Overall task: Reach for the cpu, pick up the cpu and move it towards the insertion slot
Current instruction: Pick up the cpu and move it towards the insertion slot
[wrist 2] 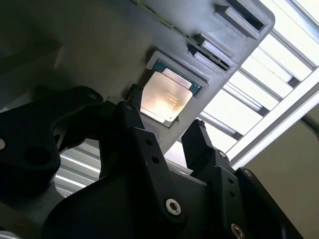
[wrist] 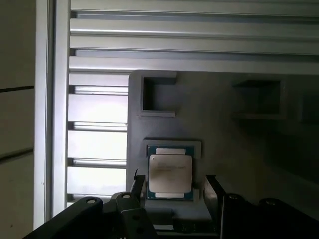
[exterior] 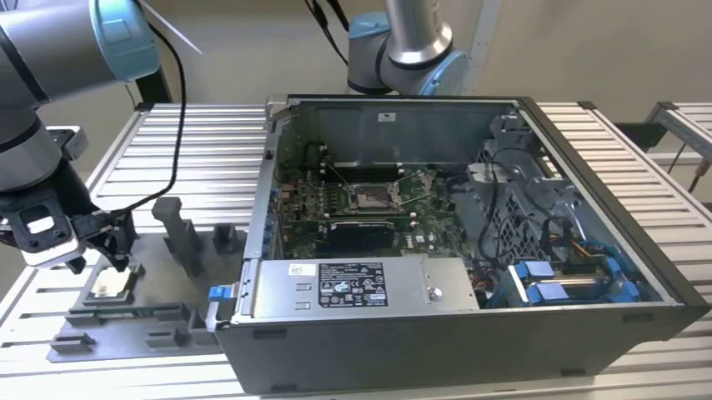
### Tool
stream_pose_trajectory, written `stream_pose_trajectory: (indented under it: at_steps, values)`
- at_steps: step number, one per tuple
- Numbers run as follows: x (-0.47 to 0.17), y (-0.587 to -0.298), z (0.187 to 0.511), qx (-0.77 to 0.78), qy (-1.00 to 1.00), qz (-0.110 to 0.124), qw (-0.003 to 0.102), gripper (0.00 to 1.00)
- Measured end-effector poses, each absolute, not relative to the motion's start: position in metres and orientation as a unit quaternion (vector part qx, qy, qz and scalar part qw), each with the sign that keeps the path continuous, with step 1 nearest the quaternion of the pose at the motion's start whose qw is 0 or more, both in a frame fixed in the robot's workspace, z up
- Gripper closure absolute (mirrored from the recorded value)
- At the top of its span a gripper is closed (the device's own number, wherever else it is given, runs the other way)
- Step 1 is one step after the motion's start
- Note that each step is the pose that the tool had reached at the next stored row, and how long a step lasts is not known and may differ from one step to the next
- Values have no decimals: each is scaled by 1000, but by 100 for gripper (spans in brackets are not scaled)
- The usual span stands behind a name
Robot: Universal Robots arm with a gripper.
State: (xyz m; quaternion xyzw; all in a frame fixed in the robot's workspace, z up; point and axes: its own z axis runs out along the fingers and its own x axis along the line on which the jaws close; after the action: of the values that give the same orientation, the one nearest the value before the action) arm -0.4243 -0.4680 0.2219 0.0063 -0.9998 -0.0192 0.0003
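Hovering spread open, the claw (wrist: pixel 175 185) straddles the cpu (wrist: pixel 169 172) seated in a grey fixture (wrist: pixel 239 144) beside the computer case (exterior: pixel 468 350).

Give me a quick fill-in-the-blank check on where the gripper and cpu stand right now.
1. The gripper is ____, one finger on each side of the cpu.
2. The insertion slot sits inside the computer case; the cpu lies ____ it.
3. In the exterior view, the grey tray holding the cpu lies to the case's ____.
Missing words: open; outside; left.
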Motion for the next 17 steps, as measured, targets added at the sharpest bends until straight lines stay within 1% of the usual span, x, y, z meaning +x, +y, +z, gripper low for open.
stream_pose_trajectory:
  at_steps: [17]
  values:
    - [-426,-468,205,6,-1000,-19,-4,0]
